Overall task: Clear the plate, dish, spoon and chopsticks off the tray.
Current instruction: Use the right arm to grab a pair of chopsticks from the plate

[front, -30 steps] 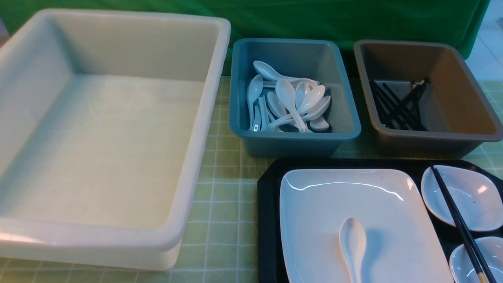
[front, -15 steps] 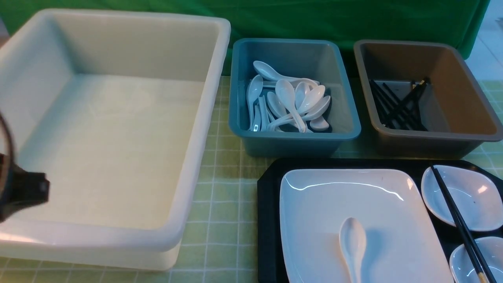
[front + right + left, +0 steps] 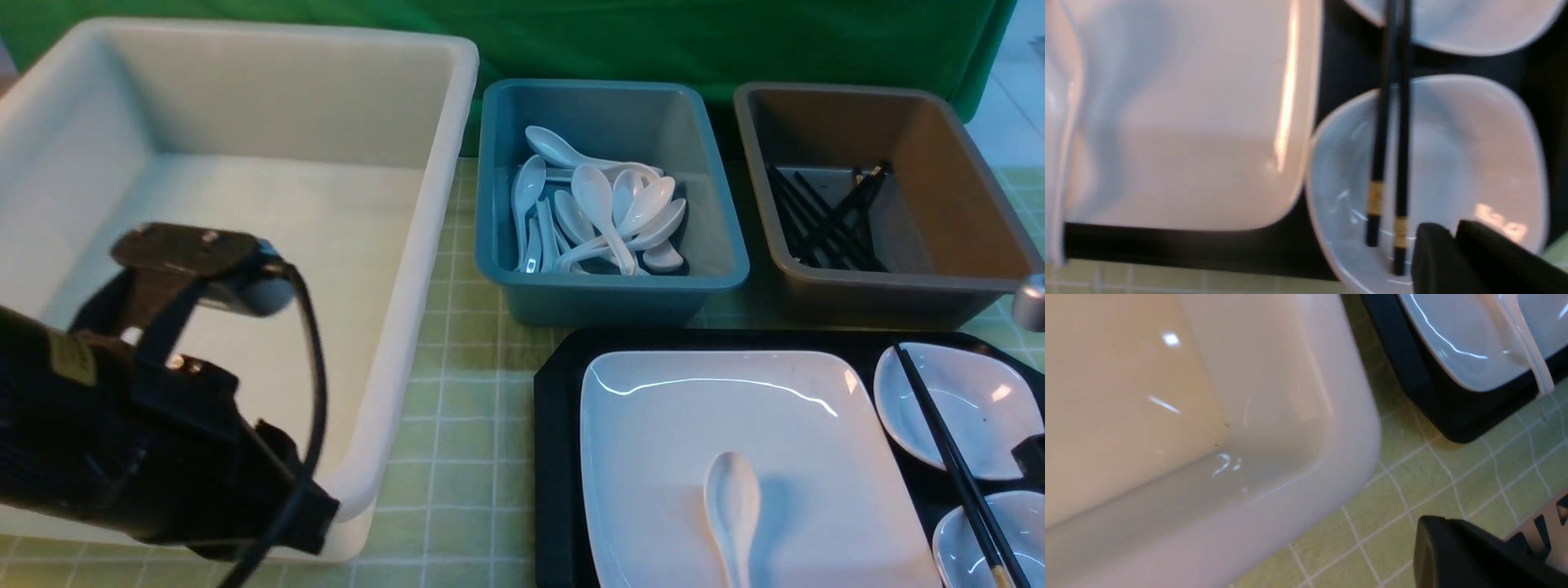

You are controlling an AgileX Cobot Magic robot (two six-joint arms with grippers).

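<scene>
The black tray (image 3: 557, 425) lies at the front right. The large white plate (image 3: 718, 408) sits on it, with the white spoon (image 3: 732, 500) lying on the plate. The black chopsticks (image 3: 939, 433) lie across two small white dishes, a far one (image 3: 980, 400) and a near one (image 3: 963, 547). My left gripper (image 3: 314, 523) is shut and empty by the white tub's near right corner, left of the tray (image 3: 1433, 412). My right gripper (image 3: 1453, 237) is slightly open and empty over the near dish (image 3: 1453, 155), beside the chopsticks' (image 3: 1392, 122) yellow-banded ends. Only its edge (image 3: 1030, 453) shows in the front view.
A large white tub (image 3: 424, 245) fills the left side. A blue bin (image 3: 612, 290) holding several white spoons and a grey-brown bin (image 3: 898, 290) holding black chopsticks stand behind the tray. A green checked cloth (image 3: 473, 425) covers the table.
My left arm has come in from the lower left and moved right across the tub's front. My right arm's tip has appeared at the right edge. The tableware has not moved.
</scene>
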